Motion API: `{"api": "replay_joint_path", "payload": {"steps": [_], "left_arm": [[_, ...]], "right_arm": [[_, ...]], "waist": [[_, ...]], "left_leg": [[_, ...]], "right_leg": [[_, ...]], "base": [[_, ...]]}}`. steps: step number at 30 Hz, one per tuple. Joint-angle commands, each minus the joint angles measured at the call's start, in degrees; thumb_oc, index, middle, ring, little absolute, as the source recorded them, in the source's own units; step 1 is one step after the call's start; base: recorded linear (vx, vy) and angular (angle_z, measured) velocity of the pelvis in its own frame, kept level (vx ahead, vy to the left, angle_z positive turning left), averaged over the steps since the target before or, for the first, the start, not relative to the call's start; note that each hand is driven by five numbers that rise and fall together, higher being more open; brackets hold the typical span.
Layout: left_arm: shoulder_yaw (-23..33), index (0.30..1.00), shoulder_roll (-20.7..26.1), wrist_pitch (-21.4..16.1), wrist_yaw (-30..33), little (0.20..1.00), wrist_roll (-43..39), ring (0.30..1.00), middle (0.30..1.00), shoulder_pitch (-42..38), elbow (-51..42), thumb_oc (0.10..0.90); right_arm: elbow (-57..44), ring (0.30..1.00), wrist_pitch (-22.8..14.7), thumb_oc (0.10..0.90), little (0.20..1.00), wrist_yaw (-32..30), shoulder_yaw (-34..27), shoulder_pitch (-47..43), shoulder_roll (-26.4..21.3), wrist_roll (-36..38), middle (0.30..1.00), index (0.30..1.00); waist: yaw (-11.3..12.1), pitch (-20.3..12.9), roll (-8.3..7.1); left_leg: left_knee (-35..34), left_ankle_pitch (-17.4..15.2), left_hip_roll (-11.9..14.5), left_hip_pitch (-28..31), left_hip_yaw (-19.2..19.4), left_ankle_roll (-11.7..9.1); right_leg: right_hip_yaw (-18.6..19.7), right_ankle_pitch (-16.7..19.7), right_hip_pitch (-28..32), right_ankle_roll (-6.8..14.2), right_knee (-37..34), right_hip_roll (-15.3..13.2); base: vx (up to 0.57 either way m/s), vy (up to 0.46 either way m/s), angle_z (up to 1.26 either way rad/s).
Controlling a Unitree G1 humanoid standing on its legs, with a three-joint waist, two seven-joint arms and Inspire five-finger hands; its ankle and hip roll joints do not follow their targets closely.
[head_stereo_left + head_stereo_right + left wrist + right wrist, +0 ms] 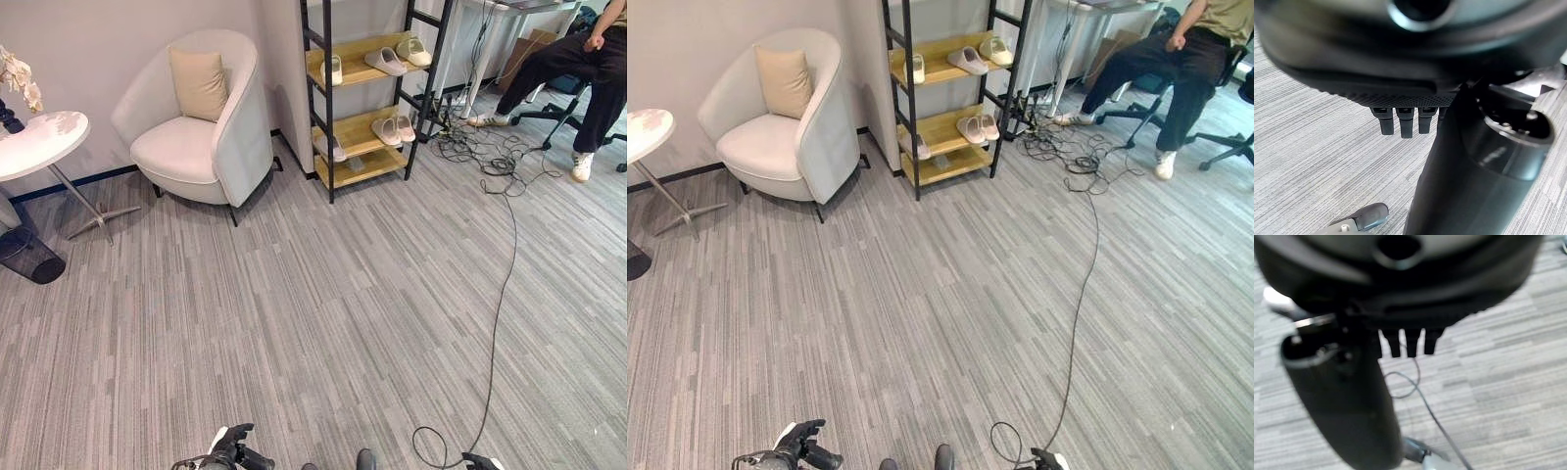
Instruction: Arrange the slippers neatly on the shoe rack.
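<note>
The left hand (231,452) shows at the lower edge of the head view, dark, with its fingers (1406,123) relaxed and pointing down over the floor; it grasps nothing. The right hand (1405,340) hangs in the same way, its fingers (1411,346) loose and empty above the grey striped carpet floor (323,313).

Far ahead of both hands stands the black metal shoe rack with light wooden shelves (364,110), close to the wall. The pale beige slippers (385,61) lie on it: three on the upper shelf, with one standing apart near the left post, and a pair (394,128) side by side on the middle shelf. One more slipper (334,149) rests at the left edge of that shelf, partly over the border.

Between the hands and the rack the carpet is open and wide. To the left of the rack, ahead of the left hand, is a white rounded armchair with a beige cushion (196,122), and further left a round white side table (39,142). Ahead of the right hand a person in dark trousers (578,69) sits on an office chair.
</note>
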Motion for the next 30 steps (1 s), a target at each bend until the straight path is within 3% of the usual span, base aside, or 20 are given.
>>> {"api": "replay_joint_path", "payload": {"steps": [1, 11, 18, 24, 26, 27, 30], "left_arm": [[0.7, 0.900, -0.4, -1.1, 0.2, 0.900, -0.2, 0.900, 0.900, -3.7, 3.1, 0.800], [0.9, 0.900, -0.7, -1.1, 0.9, 0.900, -2.4, 0.900, 0.900, -4.3, 2.3, 0.800], [-0.2, 0.900, -1.3, -1.0, 1.4, 0.900, -3.4, 0.900, 0.900, -5.6, 1.5, 0.800], [-1.3, 0.900, -1.9, -1.1, 1.7, 0.900, -4.5, 0.900, 0.900, -6.0, 0.1, 0.800], [-1.4, 0.900, -2.0, -1.1, 1.6, 0.900, -4.9, 0.900, 0.900, -5.9, -0.3, 0.800], [-1.4, 0.900, -2.1, -0.9, 1.4, 0.900, -4.7, 0.900, 0.900, -5.5, -0.3, 0.800], [-0.9, 0.900, -1.7, -1.2, 1.4, 0.900, -5.0, 0.900, 0.900, -4.8, -0.6, 0.800]], "right_arm": [[0.7, 0.900, -0.9, 0.800, 0.900, -1.6, 2.3, -0.4, -0.2, -0.5, 0.900, 0.900], [0.2, 0.900, -0.9, 0.800, 0.900, -1.7, 3.1, -0.3, 0.7, -0.4, 0.900, 0.900], [-0.4, 0.900, -1.3, 0.800, 0.900, -2.5, 2.9, -0.3, 1.9, 1.2, 0.900, 0.900], [-1.1, 0.900, -1.3, 0.800, 0.900, -2.9, 2.9, 0.3, 2.7, 3.0, 0.900, 0.900], [-1.2, 0.900, -1.1, 0.800, 0.900, -2.8, 2.9, 0.2, 2.7, 2.9, 0.900, 0.900], [-1.1, 0.900, -1.0, 0.800, 0.900, -2.9, 2.8, 0.5, 2.2, 2.6, 0.900, 0.900], [-1.6, 0.900, -1.0, 0.800, 0.900, -3.3, 2.8, 0.8, 2.3, 2.4, 0.900, 0.900]], "waist": [[0.0, -1.1, -1.35], [-0.1, -0.5, -1.17], [-0.8, 1.9, -2.27], [-0.9, 3.8, -3.19], [-0.5, 3.7, -3.45], [-0.1, 3.4, -2.88], [1.1, 3.6, -2.45]], "left_leg": [[-2.5, 1.3, 2.3, -2.5, -4.7, -4.1], [-2.0, 1.1, 3.0, -2.2, -5.0, -4.7], [9.8, -0.8, 3.5, -7.6, -3.0, -6.3], [22.2, 1.0, 3.1, -15.0, -0.2, -5.7], [19.2, -1.2, 1.3, -17.1, 0.7, -4.8], [12.8, 0.9, 1.4, -17.8, 2.0, -4.9], [6.0, 6.0, 1.8, -20.4, 3.8, -5.1]], "right_leg": [[1.0, -8.2, 3.6, 4.3, 0.8, -0.7], [1.2, -8.8, 4.1, 3.4, 0.8, 0.1], [1.9, -9.0, 4.3, 2.5, 1.3, -0.1], [2.1, -9.4, 5.5, 1.6, 1.8, -0.5], [2.3, -9.9, 6.0, 2.0, 1.3, -0.6], [2.7, -10.6, 6.7, 2.4, 0.9, 0.2], [3.8, -12.1, 8.7, 2.4, 0.8, 1.2]], "base": [[0.02, -0.038, 0.01], [0.03, -0.063, 0.00], [0.00, -0.063, 0.00], [0.07, -0.034, -0.07], [0.21, 0.057, -0.04], [0.33, 0.121, 0.05], [0.26, 0.096, -0.01]]}}
